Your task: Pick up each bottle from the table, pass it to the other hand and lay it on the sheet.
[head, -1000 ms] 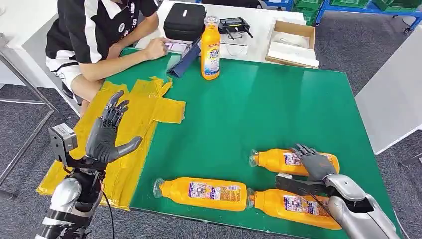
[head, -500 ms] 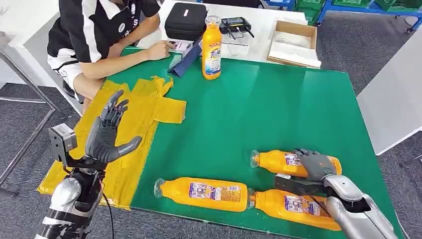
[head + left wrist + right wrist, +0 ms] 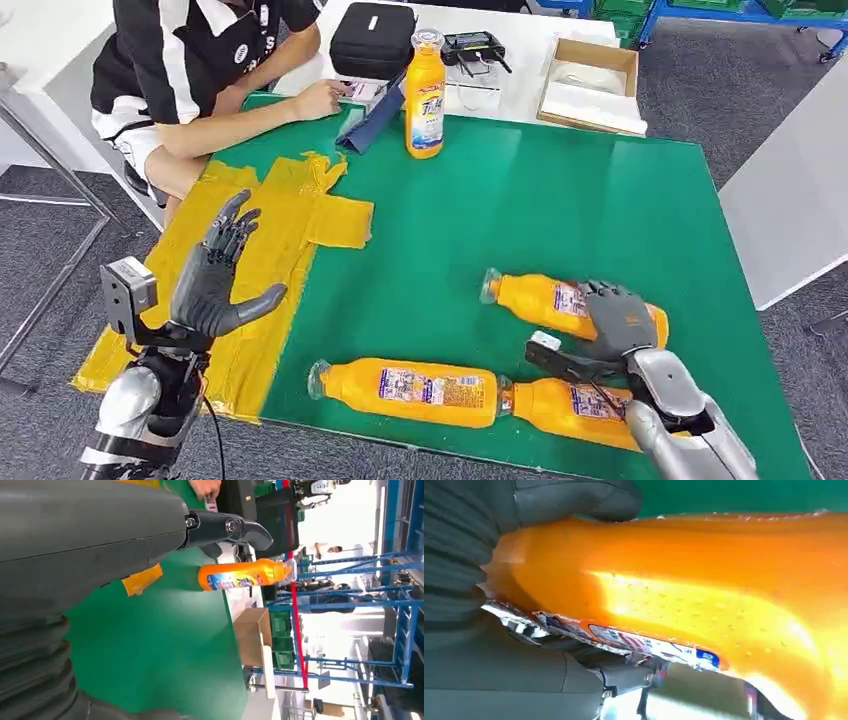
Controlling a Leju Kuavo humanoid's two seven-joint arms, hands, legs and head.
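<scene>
Several orange bottles are on the green table (image 3: 520, 200). My right hand (image 3: 615, 320) grips one bottle (image 3: 540, 300) around its label, cap end tilted up and away to the left. In the right wrist view this bottle (image 3: 704, 595) lies between thumb and fingers (image 3: 624, 672). Two bottles lie along the front edge, one (image 3: 405, 388) at centre and one (image 3: 570, 410) partly under my right arm. A fourth bottle (image 3: 424, 95) (image 3: 240, 575) stands upright at the back. My left hand (image 3: 215, 280) is raised, open and empty, over the yellow sheet (image 3: 270, 235).
A person (image 3: 200, 70) sits at the table's far left corner with a hand on the mat. Behind the mat are a black case (image 3: 372, 40), a controller (image 3: 472, 48) and a cardboard box (image 3: 590, 85). A white table (image 3: 790, 200) stands to the right.
My right hand has closed round the far lying bottle and raised it; its cap end has swung up and to the left. My left hand has barely moved.
</scene>
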